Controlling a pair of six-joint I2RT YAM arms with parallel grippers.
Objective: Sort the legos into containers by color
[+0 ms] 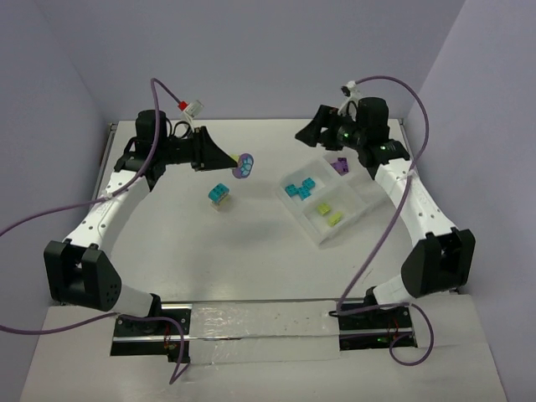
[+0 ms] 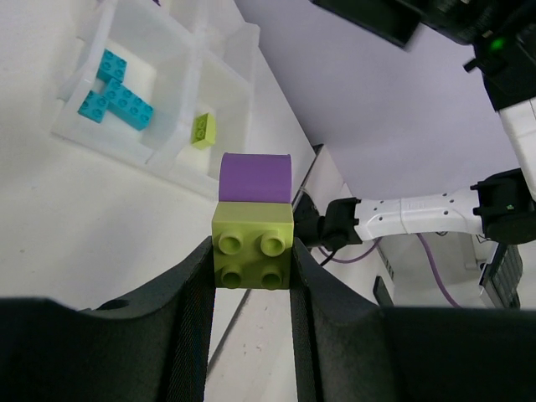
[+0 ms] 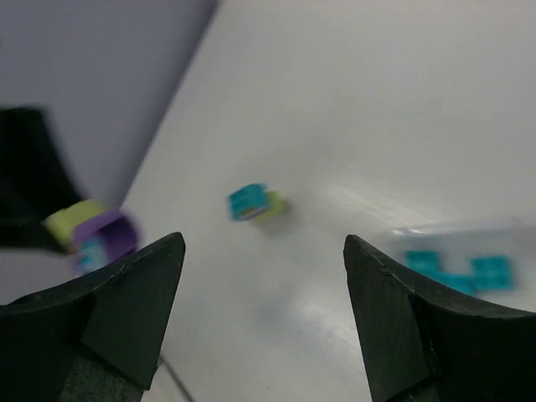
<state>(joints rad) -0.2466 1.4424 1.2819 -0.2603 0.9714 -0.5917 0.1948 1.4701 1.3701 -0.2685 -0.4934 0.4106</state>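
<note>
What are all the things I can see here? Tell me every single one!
Table: one, white, under everything.
Tray: one, clear, divided, right side of the table.
Cyan legos: about three, tray compartment nearest the table's middle.
Lime legos: two, near compartment.
Purple lego: at least one, far compartment.
Loose pair: one, cyan on lime, on the table left of the tray.
Held stack: one, lime and purple, off the table.
Cables: purple, along both arms.
Left arm: white and black, jaws shut on the held stack.
Right arm: white and black, jaws open, empty.
</note>
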